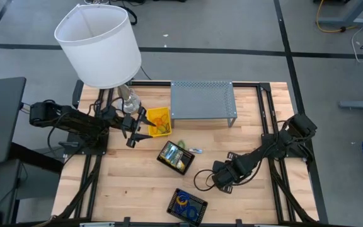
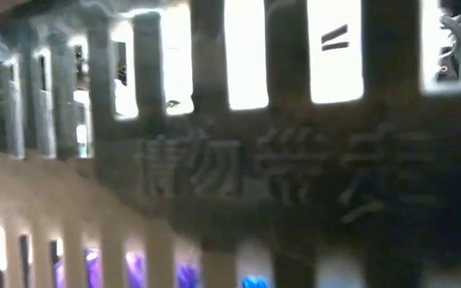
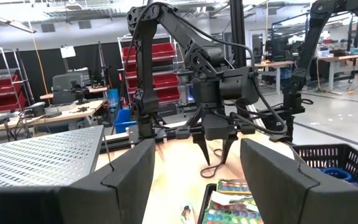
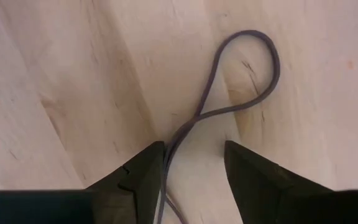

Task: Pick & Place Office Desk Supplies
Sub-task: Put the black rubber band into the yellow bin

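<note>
i had the right gripper (image 1: 222, 181) low over the wooden table (image 1: 131, 189), its fingers (image 4: 142, 171) apart and straddling one end of a dark rubber band (image 4: 241, 74) that lay flat on the bare wood, near the front right of the table and just right of the black mesh basket (image 1: 186, 205). nothing was pinched yet, by my reading. to do this step well, i judged i should lower until both tips brushed the wood, keep the doubled strand centred between them, then close slowly so the thin loop didn't squirt sideways. the band had folded into a narrow figure, its long axis running straight away from the fingers, the rounded loop at the far end and the crossing strands passing between the tips. closing across that axis looked right.

the left gripper (image 1: 133, 133) waited beside the yellow bin (image 1: 158, 121), under the lamp (image 1: 99, 44), fingers spread and empty. a paint palette box (image 1: 174, 156) sat mid-table.
</note>
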`<state>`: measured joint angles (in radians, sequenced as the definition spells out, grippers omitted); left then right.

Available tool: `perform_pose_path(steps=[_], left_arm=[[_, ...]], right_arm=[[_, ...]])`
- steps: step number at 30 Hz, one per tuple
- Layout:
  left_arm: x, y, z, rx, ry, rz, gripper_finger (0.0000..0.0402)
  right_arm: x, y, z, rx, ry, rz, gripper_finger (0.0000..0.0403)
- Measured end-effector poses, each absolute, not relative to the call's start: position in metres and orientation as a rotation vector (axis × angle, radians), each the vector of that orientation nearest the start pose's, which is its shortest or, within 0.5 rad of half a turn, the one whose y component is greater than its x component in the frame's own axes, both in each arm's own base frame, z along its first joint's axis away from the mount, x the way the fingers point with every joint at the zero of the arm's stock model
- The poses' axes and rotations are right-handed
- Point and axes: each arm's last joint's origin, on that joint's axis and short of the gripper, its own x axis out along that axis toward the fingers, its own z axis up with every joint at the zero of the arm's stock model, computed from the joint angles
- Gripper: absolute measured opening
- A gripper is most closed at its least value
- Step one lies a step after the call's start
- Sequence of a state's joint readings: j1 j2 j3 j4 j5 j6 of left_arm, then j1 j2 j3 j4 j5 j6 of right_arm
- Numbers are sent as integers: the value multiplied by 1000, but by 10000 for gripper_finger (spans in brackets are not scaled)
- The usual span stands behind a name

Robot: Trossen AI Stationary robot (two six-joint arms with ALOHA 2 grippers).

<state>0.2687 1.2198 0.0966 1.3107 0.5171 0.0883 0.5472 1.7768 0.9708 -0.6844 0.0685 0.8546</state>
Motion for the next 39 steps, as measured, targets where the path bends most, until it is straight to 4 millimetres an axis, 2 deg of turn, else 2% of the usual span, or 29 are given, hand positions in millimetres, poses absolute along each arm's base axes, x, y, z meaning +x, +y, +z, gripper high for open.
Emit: perform_pose_path(steps=[3, 5, 10, 18, 24, 34, 39], left_arm=[[178, 34, 174, 158, -182, -240, 240], [178, 34, 174, 157, -182, -240, 240], [178, 34, 174, 156, -181, -233, 240], [178, 35, 173, 155, -180, -229, 240], [178, 35, 173, 150, -179, -230, 240], [178, 34, 174, 142, -181, -239, 240], [180, 34, 178, 130, -195, -267, 240]], right_arm=[[251, 150, 128, 259, 1443, -263, 168], [251, 150, 128, 273, 1439, -295, 143], [251, 152, 128, 262, 1414, -306, 22], [261, 163, 139, 209, 1334, -318, 3], [278, 172, 168, 151, 1235, -300, 1], [304, 184, 245, -64, 992, -326, 1], [319, 180, 279, -231, 819, -371, 0]])
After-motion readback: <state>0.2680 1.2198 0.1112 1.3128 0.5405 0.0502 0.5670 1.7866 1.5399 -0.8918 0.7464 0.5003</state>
